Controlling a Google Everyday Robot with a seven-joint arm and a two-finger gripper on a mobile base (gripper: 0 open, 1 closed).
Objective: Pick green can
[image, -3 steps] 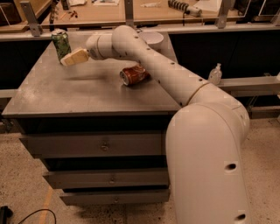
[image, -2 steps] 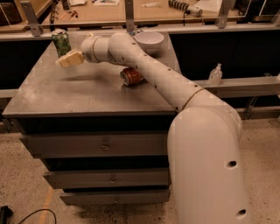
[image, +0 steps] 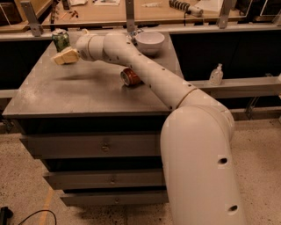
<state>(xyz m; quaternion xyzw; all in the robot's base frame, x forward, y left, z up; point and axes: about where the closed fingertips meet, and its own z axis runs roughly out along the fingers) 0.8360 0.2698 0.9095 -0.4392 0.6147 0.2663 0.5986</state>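
1. A grey metal worktop [image: 79,94] sits on a cabinet with three drawers [image: 103,146] in its front, seen from above and in front.
2. The green can [image: 61,40] stands upright near the back left corner of the worktop. It has a green body with a dark pattern and a silver top rim.
3. A white robot arm [image: 151,74] reaches from the large rounded robot body [image: 202,167] at the lower right, diagonally across the worktop toward that back left corner.
4. The gripper [image: 61,57], tan in colour, is at the end of the arm. It hangs above the worktop, just in front of the green can and slightly below it in the picture, and points left. A shadow lies on the surface beneath it.
5. The gripper is open; whether it touches the can cannot be told. It is not wrapped around the can.
6. A crushed red-orange can [image: 130,77] lies on its side near the middle of the worktop, partly hidden behind the arm.
7. A white bowl [image: 149,42] sits at the back of the worktop, right of the arm's wrist.
8. A small clear pump bottle [image: 216,75] stands on a ledge to the right, off the worktop.
9. A wooden bench [image: 109,12] with scattered tools runs along the back.
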